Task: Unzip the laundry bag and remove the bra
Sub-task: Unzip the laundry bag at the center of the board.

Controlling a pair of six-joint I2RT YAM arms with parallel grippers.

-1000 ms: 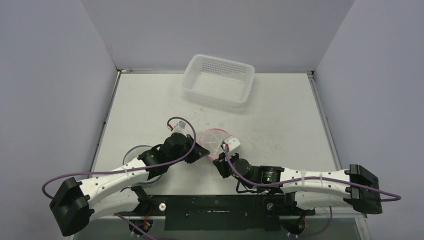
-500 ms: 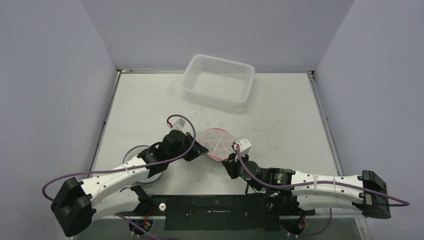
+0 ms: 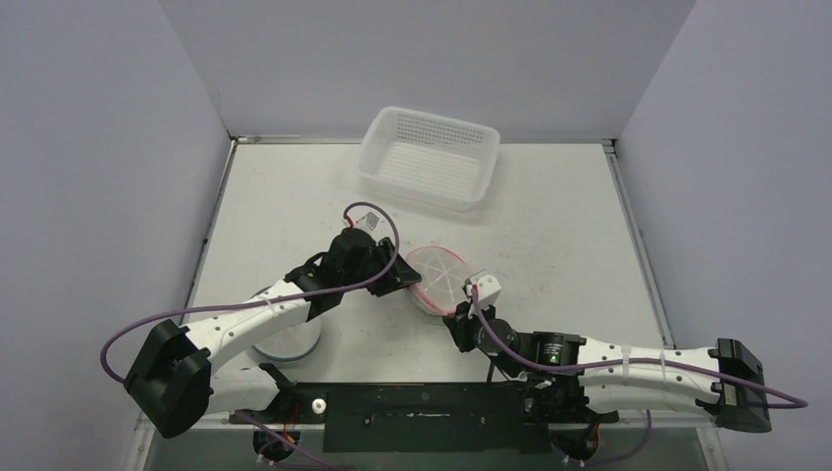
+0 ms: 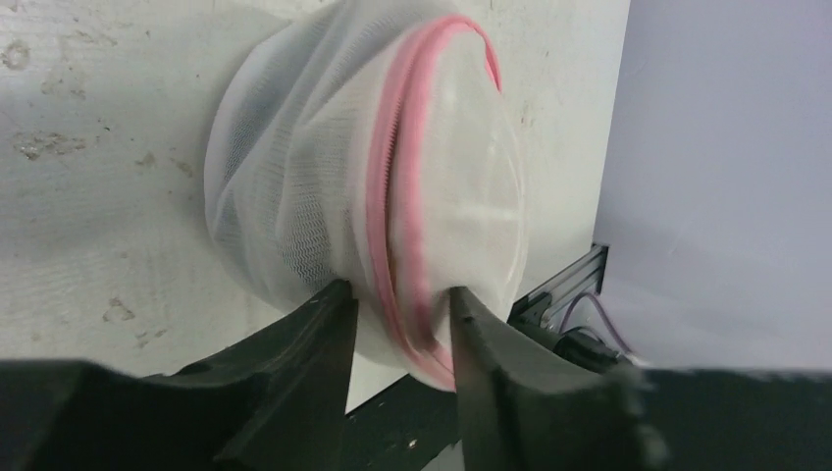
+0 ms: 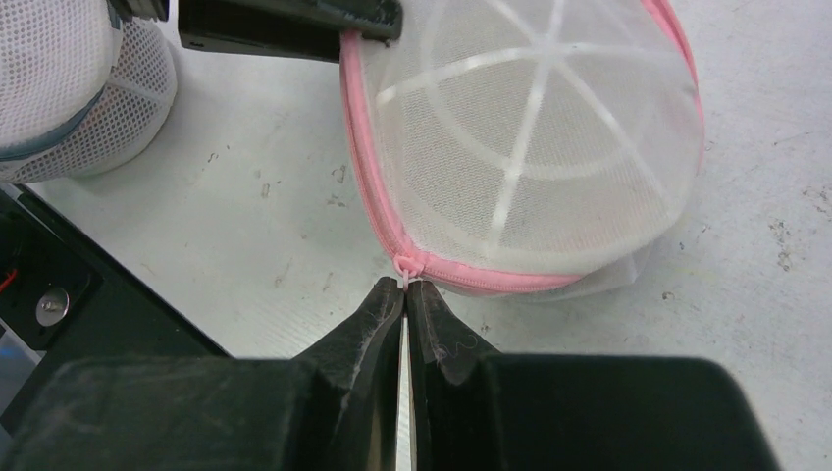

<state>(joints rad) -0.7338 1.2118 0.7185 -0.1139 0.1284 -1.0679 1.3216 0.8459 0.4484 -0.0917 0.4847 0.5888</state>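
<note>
Recorded white perforated basket (image 3: 429, 116) at far side of tabletop (image 3: 569, 235); taken as reference for all positions. Found laundry bag (image 3: 439, 278), a round white mesh dome with pink zipper (image 4: 386, 196) along its rim and white ribs across its top, lying on tabletop on near side of basket, toward arm bases and well apart from it. Could not make out contents through mesh. Located left gripper (image 4: 397, 316) nearer than basket and toward its left end, at left edge of laundry bag. Noted jaws standing apart, one finger (image 4: 324, 339) on each side of pink zipper seam, with mesh bulging into the gap. Could not confirm any squeeze on fabric. Located right gripper (image 5: 404, 294) nearer again than basket, below its right half, at near edge of laundry bag. Noted jaws pressed together, tips pinching small white zipper pull (image 5: 403, 281) just under the slider. Could not judge extent of zipper opening from any view. Logged second mesh bag (image 3: 285, 339), white with greyish-blue trim, nearer than basket and well to its left, partly under left arm (image 3: 245, 319), apart from laundry bag.
</note>
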